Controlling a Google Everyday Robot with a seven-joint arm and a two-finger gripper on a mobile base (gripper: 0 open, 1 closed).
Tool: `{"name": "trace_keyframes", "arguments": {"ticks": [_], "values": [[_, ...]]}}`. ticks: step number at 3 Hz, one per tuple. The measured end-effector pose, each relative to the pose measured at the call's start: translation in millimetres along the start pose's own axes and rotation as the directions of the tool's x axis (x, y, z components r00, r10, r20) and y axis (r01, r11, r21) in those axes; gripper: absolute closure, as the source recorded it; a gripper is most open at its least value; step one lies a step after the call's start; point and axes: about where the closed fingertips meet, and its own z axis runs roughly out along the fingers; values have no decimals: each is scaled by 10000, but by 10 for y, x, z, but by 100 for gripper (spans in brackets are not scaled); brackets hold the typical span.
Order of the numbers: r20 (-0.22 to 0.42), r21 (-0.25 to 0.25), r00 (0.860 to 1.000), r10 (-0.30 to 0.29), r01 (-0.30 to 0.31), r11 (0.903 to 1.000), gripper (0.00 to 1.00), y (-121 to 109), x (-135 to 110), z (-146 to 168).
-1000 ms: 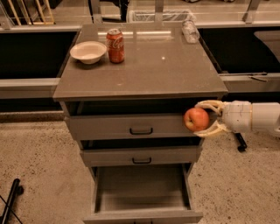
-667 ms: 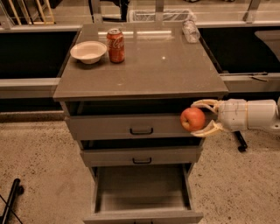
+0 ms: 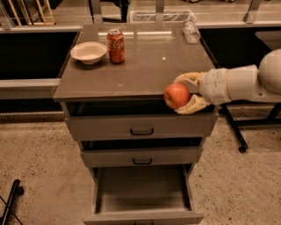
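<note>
This looks like an office break area, not a home. A grey drawer cabinet (image 3: pixel 140 127) with plain metal handles stands on a speckled hard floor (image 3: pixel 39 171), between long dark counters (image 3: pixel 26 57). On its smooth top (image 3: pixel 149 70) there are snack things: a white bowl (image 3: pixel 88 52), a red soda can (image 3: pixel 116 45) and a plastic bottle (image 3: pixel 191 31). Chair legs (image 3: pixel 26 12) stand behind. The robot's gripper (image 3: pixel 181 95) is at the front right edge of the top, clasping a red apple (image 3: pixel 175 96).

Dim, tabletop (image 3: pixel 131 70) glare near gripper (image 3: pixel 180 95) holding apple (image 3: pixel 175 96)
</note>
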Motion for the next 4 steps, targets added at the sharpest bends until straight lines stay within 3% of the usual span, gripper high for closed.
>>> {"name": "trace_keyframes", "arguments": {"ticks": [1,2,3,4], "values": [[353,87,9994,34,-37,10000,100,-492,-222,9],[627,644,9912,1165,-1205,9906,100,-985,-153,25],[935,1263,9610,2602,-2707,9543,100,-1440,-81,172],[12,851,9613,2756,-2747,9578,100,-1532,7,446]]}}
